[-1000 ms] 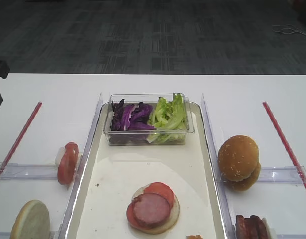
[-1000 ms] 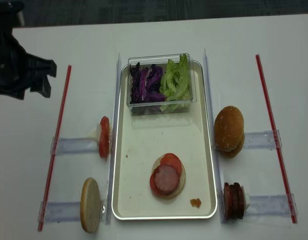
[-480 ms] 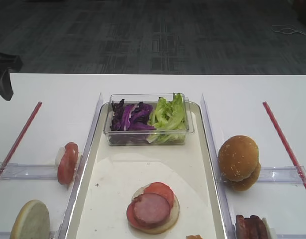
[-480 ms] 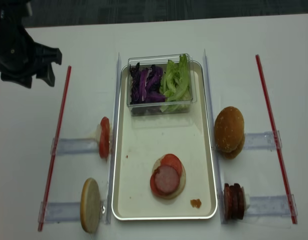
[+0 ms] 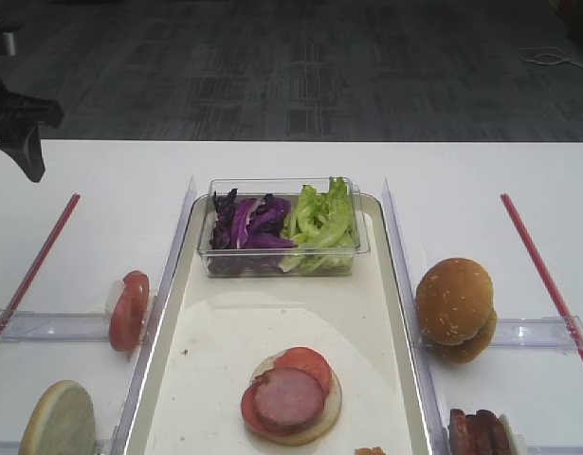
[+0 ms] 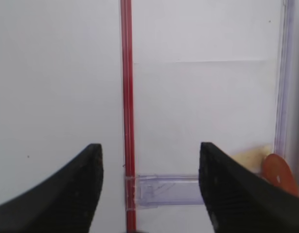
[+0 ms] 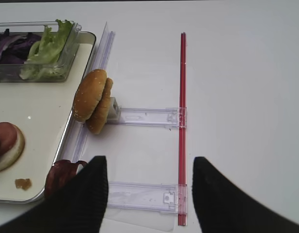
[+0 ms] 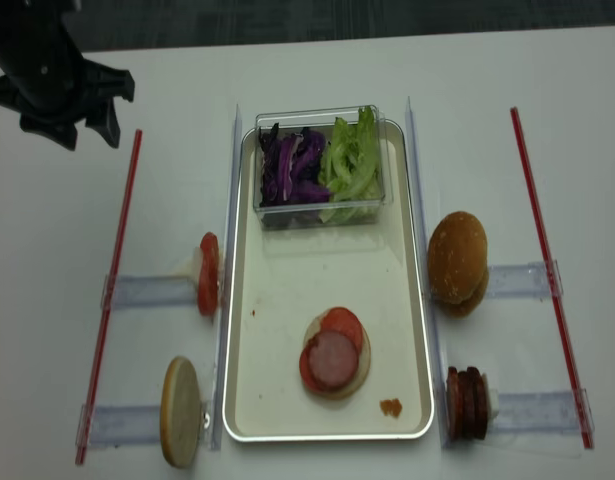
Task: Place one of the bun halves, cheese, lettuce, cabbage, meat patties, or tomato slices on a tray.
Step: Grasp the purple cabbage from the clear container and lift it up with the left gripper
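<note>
Sitting nearest the camera on the long cream-white rectangular tray (image 8: 287, 400) is a pale bun half (image 8: 359, 372) carrying red glossy tomato slices (image 8: 343, 322) and a round pinkish-brown meat patty (image 8: 332, 358) on top; a small orange-brown smear (image 8: 390, 406) lies on the tray floor beside it. Left of the tray, on the white desk (image 8: 47, 280), a pale flat-faced bun round (image 8: 181, 410) stands on edge in a clear plastic holder (image 8: 122, 422), and a little farther back upright tomato slices (image 8: 208, 274) stand in another. Right of the tray, dark red-brown meat discs (image 8: 467, 402) stand on edge, and beyond them golden sesame-speckled bun domes (image 8: 457, 262) lean together. At the tray's far end a small clear plastic tub (image 8: 322, 212) holds deep purple shredded cabbage (image 8: 292, 170) beside bright green frilly lettuce (image 8: 351, 160). Red rods (image 8: 117, 270) lie at both sides of the desk. The black left end effector (image 8: 67, 128) hangs over the far left corner of the desk, jaws spread wide and empty. The right end effector (image 7: 149, 194) is out of the fixed cameras' view, jaws also wide apart, holding nothing.
</note>
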Controlling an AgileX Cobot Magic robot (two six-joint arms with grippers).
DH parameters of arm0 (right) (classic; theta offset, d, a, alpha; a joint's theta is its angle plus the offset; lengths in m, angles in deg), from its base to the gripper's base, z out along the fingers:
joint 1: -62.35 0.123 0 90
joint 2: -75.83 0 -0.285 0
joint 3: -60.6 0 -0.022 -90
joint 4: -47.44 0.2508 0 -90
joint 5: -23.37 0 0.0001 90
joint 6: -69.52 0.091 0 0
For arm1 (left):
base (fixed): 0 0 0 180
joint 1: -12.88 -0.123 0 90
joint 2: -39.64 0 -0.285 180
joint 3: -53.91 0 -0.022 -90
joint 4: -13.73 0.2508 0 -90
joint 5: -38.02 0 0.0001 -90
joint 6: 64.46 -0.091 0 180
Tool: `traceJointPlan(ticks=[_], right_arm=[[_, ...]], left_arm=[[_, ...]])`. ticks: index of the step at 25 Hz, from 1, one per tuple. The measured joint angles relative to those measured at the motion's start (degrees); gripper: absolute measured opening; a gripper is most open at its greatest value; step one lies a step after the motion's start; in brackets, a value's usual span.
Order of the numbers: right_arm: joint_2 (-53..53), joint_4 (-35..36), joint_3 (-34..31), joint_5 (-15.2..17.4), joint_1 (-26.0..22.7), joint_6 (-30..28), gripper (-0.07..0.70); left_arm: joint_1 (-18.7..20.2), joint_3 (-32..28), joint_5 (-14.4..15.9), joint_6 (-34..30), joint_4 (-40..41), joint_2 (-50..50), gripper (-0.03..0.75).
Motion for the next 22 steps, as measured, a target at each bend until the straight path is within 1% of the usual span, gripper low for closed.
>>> traceJointPlan(ticks=[14,22], right_arm=[[0.00,0.00,0.00,0.00,0.00,0.00,0.401],[0.00,0.00,0.00,0.00,0.00,0.00,0.401]], left_arm=[[0.00,6.64,1.22,0.00,-0.62,6.97,0.434],[0.00,7.09,0.90,0.00,-0.62,8.96,0.433]])
